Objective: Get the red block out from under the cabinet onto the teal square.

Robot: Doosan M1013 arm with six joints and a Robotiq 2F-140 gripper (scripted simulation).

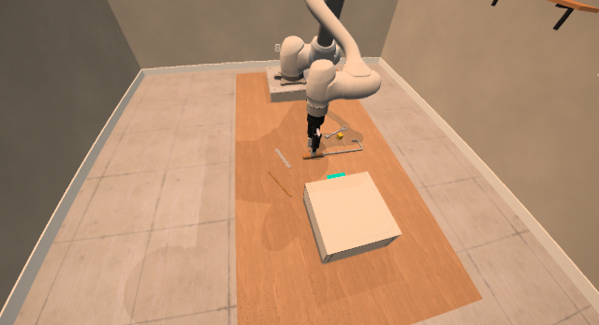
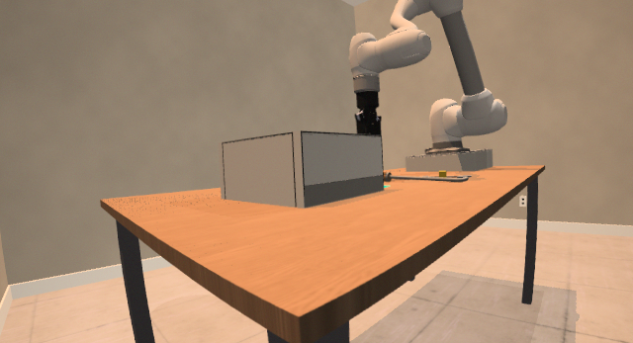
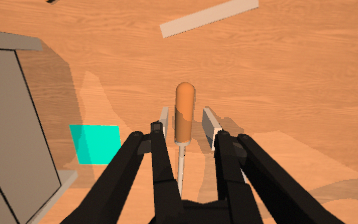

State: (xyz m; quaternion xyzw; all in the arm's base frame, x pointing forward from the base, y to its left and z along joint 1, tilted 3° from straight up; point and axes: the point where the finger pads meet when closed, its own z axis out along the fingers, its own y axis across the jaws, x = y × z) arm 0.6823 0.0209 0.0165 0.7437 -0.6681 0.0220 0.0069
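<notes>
Wrist cam: tool (image 3: 185,127) partly open, straddling hook's orange handle (image 3: 184,112) w/ gaps both sides, grasping nothing.

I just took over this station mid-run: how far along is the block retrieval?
Early. Done: the gripper is lowered over the hook tool's wooden handle, one finger on each side. In hand: nothing clamped; gaps show beside the handle. Left: grasp the tool, rake out the red block, unseen under the cabinet, and park it on the bare teal square.

Matt wood-grain table (image 1: 356,288), smooth wooden hook handle (image 3: 185,112), grey metal shaft (image 3: 180,167), matt pale cabinet (image 1: 348,213)
</notes>
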